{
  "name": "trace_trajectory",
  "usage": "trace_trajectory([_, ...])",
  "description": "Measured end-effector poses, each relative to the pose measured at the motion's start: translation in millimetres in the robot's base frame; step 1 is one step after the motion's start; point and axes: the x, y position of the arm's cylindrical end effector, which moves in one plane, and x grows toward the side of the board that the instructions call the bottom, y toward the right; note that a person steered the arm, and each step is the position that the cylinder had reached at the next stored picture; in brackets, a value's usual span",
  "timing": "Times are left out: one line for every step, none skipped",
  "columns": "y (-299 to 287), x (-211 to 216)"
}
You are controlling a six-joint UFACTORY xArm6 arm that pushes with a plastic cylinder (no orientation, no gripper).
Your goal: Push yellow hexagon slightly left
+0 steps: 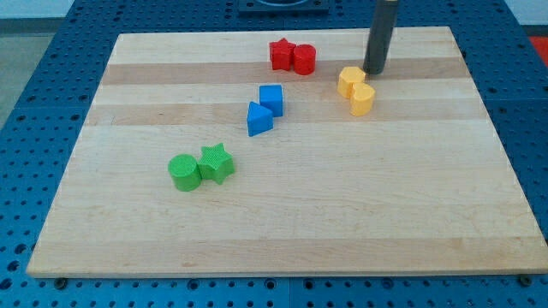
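Note:
Two yellow blocks touch each other at the view's upper right. The upper one looks like the yellow hexagon [349, 80]; the lower yellow block [363, 99] has a rounder, less clear shape. My tip [374, 71] rests on the board just right of the yellow hexagon and slightly above it, very close to its right edge or touching it. The rod rises straight up out of the view's top.
A red star [281, 54] and red cylinder [304, 59] touch at the top centre. A blue cube [271, 99] and blue triangle [259, 119] sit mid-board. A green cylinder [184, 172] and green star [217, 162] lie lower left. The wooden board [411, 205] has blue perforated table around it.

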Motion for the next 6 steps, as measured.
trace_trajectory([5,7])
trace_trajectory([5,17])
trace_trajectory([5,28])
trace_trajectory([2,29])
trace_trajectory([-5,29])
trace_trajectory([-10,29])
